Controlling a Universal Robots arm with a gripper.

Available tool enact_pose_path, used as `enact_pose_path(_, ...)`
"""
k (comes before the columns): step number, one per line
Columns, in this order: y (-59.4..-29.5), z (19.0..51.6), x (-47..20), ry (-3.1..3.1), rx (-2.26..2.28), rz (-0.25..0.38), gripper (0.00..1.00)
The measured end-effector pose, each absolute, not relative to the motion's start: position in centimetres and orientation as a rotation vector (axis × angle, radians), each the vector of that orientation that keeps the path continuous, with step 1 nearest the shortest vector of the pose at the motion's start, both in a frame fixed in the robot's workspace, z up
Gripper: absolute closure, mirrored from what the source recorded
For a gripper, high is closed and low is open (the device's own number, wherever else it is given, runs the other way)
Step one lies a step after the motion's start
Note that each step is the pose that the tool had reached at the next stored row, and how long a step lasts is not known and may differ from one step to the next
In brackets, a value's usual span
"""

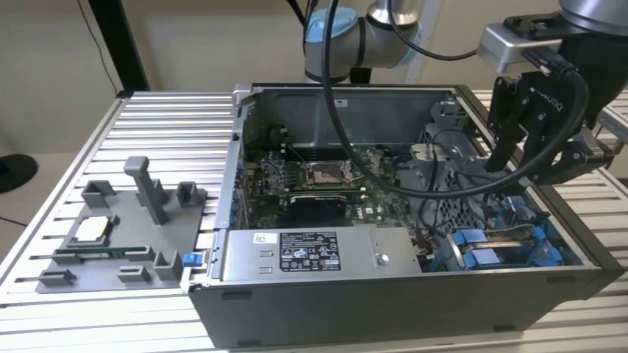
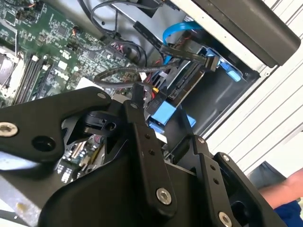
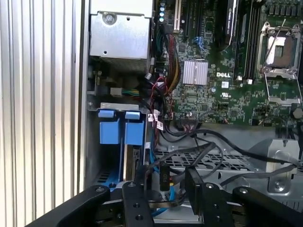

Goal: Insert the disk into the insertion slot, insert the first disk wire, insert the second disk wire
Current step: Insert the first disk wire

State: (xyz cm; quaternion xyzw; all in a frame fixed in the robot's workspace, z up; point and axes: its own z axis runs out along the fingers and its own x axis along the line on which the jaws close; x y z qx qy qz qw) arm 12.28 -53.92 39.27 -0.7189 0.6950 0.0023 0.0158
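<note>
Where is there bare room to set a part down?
Free: bare table slats beyond the grey tray, on the exterior view's left of the computer case. Crowded: the drive bay, under cables and gripper.

A robot lab for building computers.
A grey robot arm (image 1: 339, 37) hangs over a metal table (image 1: 157, 125) made of long ribbed bars. An open computer case (image 1: 393, 298) sits on the table, with its green board (image 1: 378, 209) and wires (image 3: 161, 101) showing. Beside it lies a grey holder plate (image 1: 128, 239) with small computer parts. The wall (image 1: 196, 44) behind is plain and pale.
</note>
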Motion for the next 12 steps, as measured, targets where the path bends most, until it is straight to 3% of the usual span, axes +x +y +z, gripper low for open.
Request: enact_pose_path(12,-53.98,38.86,12.28,2.166,-2.242,-0.006,0.0)
